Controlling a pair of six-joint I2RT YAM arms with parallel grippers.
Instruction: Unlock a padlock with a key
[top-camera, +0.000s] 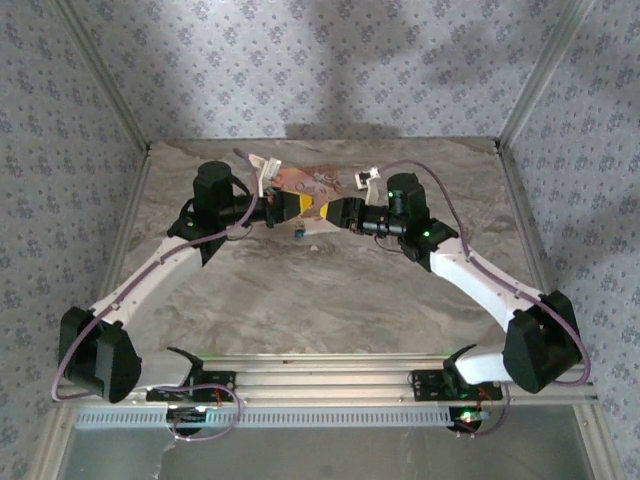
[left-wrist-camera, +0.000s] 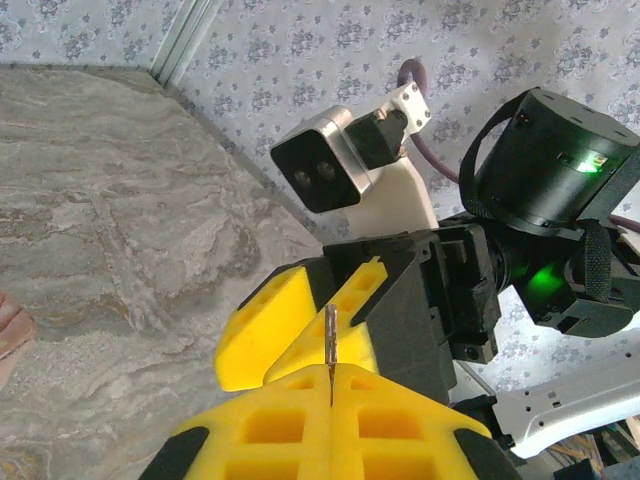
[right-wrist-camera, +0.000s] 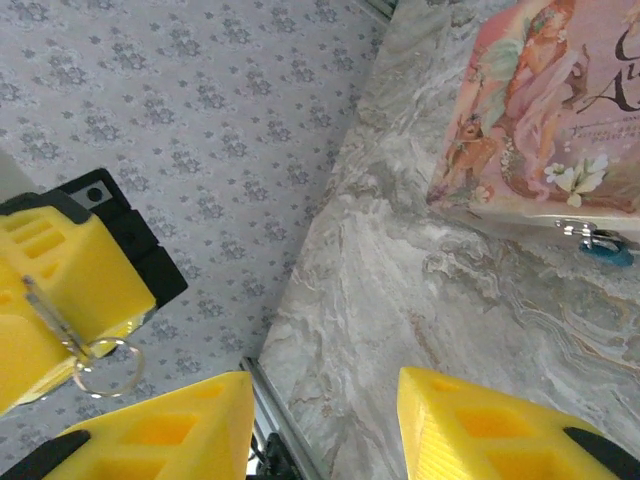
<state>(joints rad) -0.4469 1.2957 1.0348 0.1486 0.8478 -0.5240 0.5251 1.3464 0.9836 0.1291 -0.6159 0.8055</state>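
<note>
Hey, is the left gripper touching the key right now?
Touching. The left wrist view shows the key pinched in the seam between the fingers of the left gripper, with its end sticking out.

Top view: your grippers sit tip to tip at upper centre of frame, left gripper on left, right gripper on right. Pouch lies on table just behind them. Padlock on table just in front of left gripper. Right wrist view: padlock at right edge, just beside pouch lower edge. Key at lower left, between left gripper fingers.
</note>
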